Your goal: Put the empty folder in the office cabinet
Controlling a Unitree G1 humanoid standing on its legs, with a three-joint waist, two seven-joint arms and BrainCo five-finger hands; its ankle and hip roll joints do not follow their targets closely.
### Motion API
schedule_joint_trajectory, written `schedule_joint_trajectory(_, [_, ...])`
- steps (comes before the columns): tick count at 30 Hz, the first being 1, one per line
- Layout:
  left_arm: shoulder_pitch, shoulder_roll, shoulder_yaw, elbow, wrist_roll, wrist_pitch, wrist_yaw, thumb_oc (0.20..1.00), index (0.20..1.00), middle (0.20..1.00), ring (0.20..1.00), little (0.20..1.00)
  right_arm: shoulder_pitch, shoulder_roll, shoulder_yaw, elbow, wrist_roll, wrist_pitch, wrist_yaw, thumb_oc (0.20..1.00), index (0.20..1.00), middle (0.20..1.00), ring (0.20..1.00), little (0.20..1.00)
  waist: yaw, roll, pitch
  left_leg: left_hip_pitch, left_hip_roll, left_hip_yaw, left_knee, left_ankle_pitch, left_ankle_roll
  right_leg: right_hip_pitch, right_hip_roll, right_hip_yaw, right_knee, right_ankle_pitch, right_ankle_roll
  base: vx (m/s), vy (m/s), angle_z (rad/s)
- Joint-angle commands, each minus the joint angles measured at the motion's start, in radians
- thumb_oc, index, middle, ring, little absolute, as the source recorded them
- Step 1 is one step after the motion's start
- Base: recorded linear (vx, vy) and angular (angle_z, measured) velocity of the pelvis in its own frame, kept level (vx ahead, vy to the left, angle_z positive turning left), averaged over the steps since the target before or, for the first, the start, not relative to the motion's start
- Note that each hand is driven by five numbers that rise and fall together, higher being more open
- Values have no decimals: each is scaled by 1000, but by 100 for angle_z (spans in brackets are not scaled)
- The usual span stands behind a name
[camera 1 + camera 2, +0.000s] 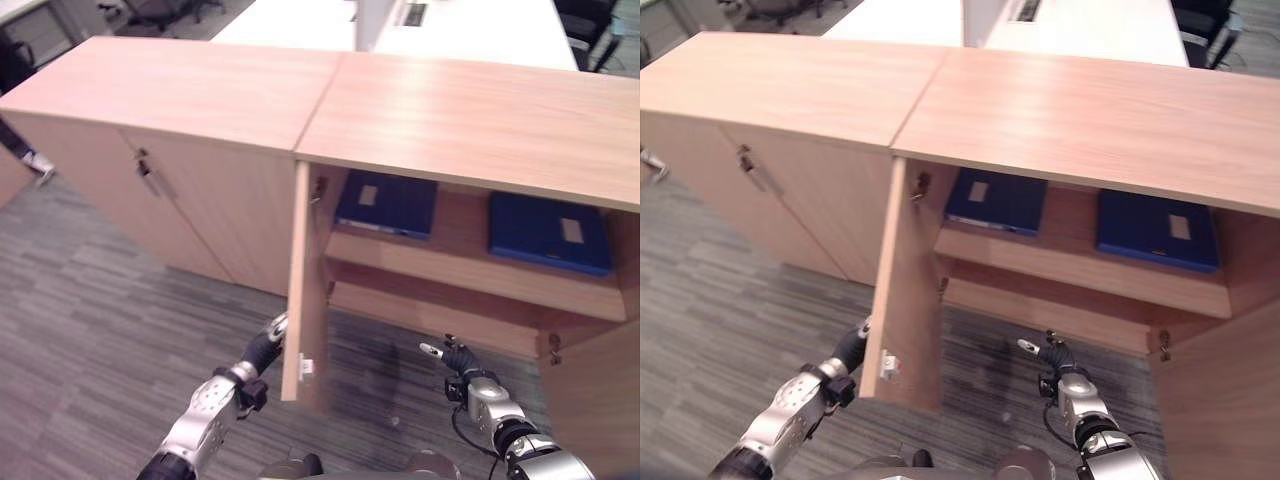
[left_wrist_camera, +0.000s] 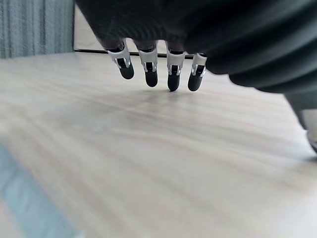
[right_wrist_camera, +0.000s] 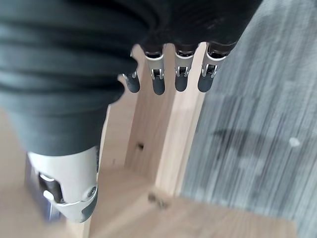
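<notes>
The office cabinet (image 1: 470, 110) stands with both doors swung out. On its upper shelf (image 1: 470, 262) lie two blue folders, one on the left (image 1: 387, 203) and one on the right (image 1: 548, 232). My left hand (image 1: 262, 350) is at the outer face of the left door (image 1: 305, 290). In the left wrist view its fingers (image 2: 148, 69) are straight, right at the wood. My right hand (image 1: 455, 358) hangs open over the carpet in front of the lower shelf, holding nothing. Its straight fingers (image 3: 181, 74) point toward the cabinet's bottom board.
A closed cabinet with a metal handle (image 1: 150, 175) adjoins on the left. The right door (image 1: 590, 390) stands out at the lower right. White desks (image 1: 450, 25) and office chairs lie behind. Grey carpet (image 1: 100, 330) covers the floor. A person's shoe (image 1: 40, 165) is at the far left.
</notes>
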Motion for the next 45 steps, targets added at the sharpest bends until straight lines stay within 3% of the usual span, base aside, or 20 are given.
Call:
schedule_joint_trajectory(1, [-71, -45, -37, -60, -18, -40, -5, 1000, 1000, 1000, 1000, 1000, -12, -25, 38, -71, -23, -19, 2, 1000, 1000, 1000, 1000, 1000, -14, 7, -47, -70, 89, -20, -61, 30, -87, 13, 29, 59, -102, 66, 54, 3, -233, -65])
schedule_joint_trajectory(3, [-78, -56, -18, -44, -16, -45, 8, 1000, 1000, 1000, 1000, 1000, 12, -29, 46, -97, -34, -19, 7, 1000, 1000, 1000, 1000, 1000, -28, 9, -50, -65, 111, -7, -63, 43, -103, 16, 48, 73, -111, 58, 46, -4, -231, -75])
schedule_joint_trajectory(5, [-135, -80, 16, 18, -9, -60, 57, 1000, 1000, 1000, 1000, 1000, 70, -34, 31, -144, -23, -25, 6, 1000, 1000, 1000, 1000, 1000, -71, 9, -44, -72, 162, -5, -41, 76, -135, 23, 91, 90, -111, 27, 20, -16, -332, -29])
schedule_joint_trajectory(7, [-191, -86, 52, 71, 3, -80, 111, 1000, 1000, 1000, 1000, 1000, 94, -44, 45, -159, -25, -29, 9, 1000, 1000, 1000, 1000, 1000, -98, 4, -39, -83, 204, -14, 44, 84, -158, 30, 124, 115, -112, 2, -2, 46, -209, -52])
schedule_joint_trajectory(9, [-291, -93, 75, 163, 8, -105, 189, 1000, 1000, 1000, 1000, 1000, 100, -50, 53, -127, -16, -27, 4, 1000, 1000, 1000, 1000, 1000, -64, -25, -29, -156, 93, -237, 12, 58, -127, 31, 139, 174, -112, -7, -10, 145, -138, -115])
schedule_joint_trajectory(10, [-301, -90, 86, 183, 9, -118, 193, 1000, 1000, 1000, 1000, 1000, 99, -44, 56, -112, -16, -29, 10, 1000, 1000, 1000, 1000, 1000, -62, -25, -34, -143, 77, -263, -33, 56, -120, 35, 153, 188, -112, -10, -12, 173, -53, -79])
schedule_joint_trajectory(15, [-348, -57, 101, 256, 32, -119, 211, 1000, 1000, 1000, 1000, 1000, 130, -19, 54, -114, -11, -29, 21, 1000, 1000, 1000, 1000, 1000, -89, -22, -79, -73, 82, -205, -75, 48, -109, 46, 154, 203, -112, -6, -6, 117, 48, -58])
schedule_joint_trajectory(23, [-464, 22, 143, 395, 39, -124, 244, 1000, 1000, 1000, 1000, 1000, 162, -5, 75, -136, -33, -26, 45, 1000, 1000, 1000, 1000, 1000, -121, -21, -94, -47, 63, -171, -75, 21, -97, 51, 137, 219, -112, 8, 9, 51, 67, -12])
schedule_joint_trajectory(45, [-766, 213, 159, 707, 24, -110, 247, 1000, 1000, 1000, 1000, 1000, 174, -4, 109, -138, -29, -31, 78, 1000, 1000, 1000, 1000, 1000, -175, -50, -91, -23, 41, -112, -75, -22, -72, 5, 102, 272, -85, 36, 52, 34, 52, -8])
